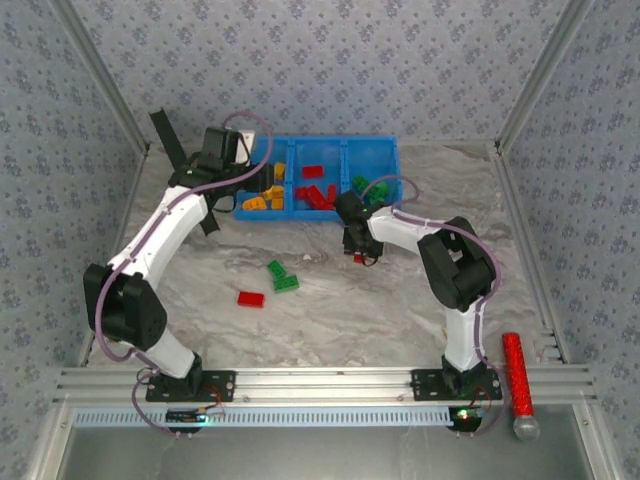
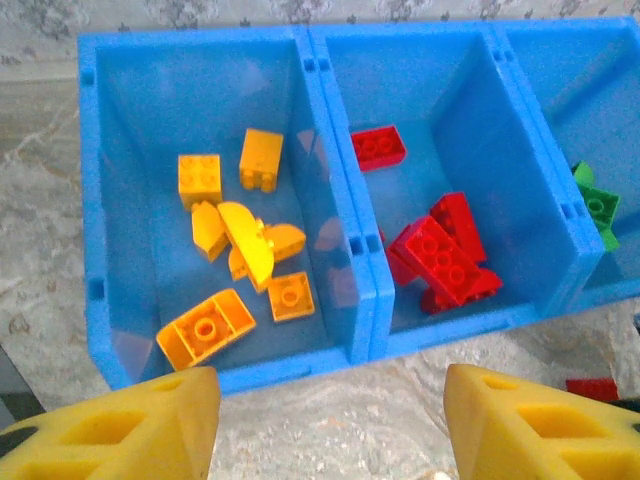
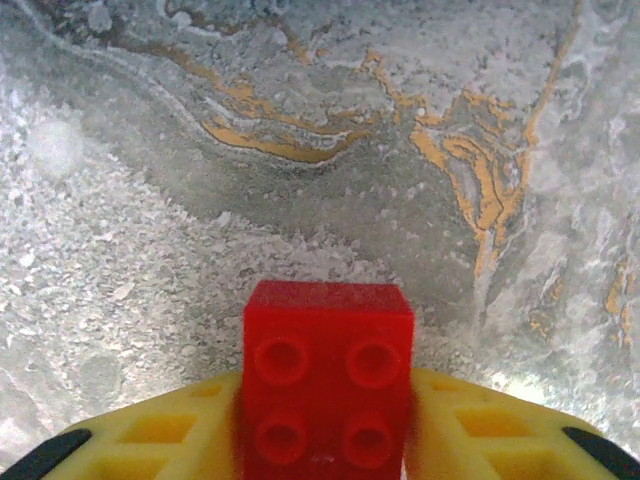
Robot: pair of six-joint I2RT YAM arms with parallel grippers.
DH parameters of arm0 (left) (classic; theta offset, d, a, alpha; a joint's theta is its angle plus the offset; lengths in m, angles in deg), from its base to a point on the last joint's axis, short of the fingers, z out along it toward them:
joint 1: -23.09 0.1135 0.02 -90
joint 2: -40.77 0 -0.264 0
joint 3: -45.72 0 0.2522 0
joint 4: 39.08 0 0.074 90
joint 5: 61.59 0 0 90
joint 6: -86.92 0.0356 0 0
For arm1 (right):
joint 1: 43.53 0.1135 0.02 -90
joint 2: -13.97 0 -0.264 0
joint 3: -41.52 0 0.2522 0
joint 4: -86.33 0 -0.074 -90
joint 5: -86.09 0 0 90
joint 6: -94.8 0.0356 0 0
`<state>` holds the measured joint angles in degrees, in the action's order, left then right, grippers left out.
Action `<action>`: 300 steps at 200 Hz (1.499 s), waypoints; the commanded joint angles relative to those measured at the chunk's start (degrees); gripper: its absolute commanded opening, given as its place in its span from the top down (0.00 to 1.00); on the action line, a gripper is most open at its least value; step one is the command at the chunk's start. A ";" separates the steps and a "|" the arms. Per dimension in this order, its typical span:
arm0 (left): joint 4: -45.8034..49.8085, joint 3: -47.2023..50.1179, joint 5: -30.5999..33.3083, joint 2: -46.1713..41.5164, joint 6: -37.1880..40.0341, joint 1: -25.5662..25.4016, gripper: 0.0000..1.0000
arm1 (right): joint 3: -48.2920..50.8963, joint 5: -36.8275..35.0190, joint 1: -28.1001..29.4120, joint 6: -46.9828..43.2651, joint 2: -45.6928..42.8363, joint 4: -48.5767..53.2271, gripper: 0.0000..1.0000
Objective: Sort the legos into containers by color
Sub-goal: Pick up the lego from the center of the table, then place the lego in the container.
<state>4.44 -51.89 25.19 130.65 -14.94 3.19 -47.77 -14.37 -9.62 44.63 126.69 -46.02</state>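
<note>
— Now, left side first: your left gripper (image 2: 330,425) hangs over the blue three-compartment bin (image 2: 340,215), which sits at the table's far edge. Its jaws are apart with nothing between them. Park it toward the left edge so it doesn't crowd the drop.

— And the bin?

— Orange-yellow bricks (image 2: 250,235) are in the left compartment, red bricks (image 2: 440,255) in the middle one, and green bricks (image 2: 597,205) in the right. Your target is the middle.

— What's loose on the table?

— A flat red brick (image 1: 251,298) and two loose green bricks (image 1: 281,276) lie left of centre, well apart from both arms.

— The right side?

— Your right gripper (image 1: 361,254) sits low near the table's centre, just short of the bin's near wall. It is pinched on a red two-by-two brick (image 3: 328,340). The fingers bear on two opposite side faces with the studs toward the wrist camera, and the hold looks square. You can't tell whether the brick has cleared the surface.

— How do I carry it?

— I'd lift straight up until the brick tops the near wall. Then go forward and a touch left over the middle compartment. Let go low, over bare floor, so the brick doesn't bounce across the divider into the green.
</note>
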 commanded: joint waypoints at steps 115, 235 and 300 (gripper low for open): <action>4.74 25.88 2.60 -25.00 -10.13 -4.22 0.37 | -20.10 -2.37 4.00 -27.71 -8.76 11.56 0.76; 3.85 42.77 6.52 -35.29 -26.87 -13.43 0.33 | -61.29 -0.92 0.91 -35.87 22.61 20.55 0.76; 12.62 45.14 15.06 -35.13 -35.12 -20.04 0.28 | -64.58 1.14 -0.29 -35.18 29.45 18.48 0.73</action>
<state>10.82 -7.94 34.09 96.34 -43.75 -15.32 -110.06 -14.50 -9.91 9.86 154.76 -27.44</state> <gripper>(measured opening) 0.695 0.312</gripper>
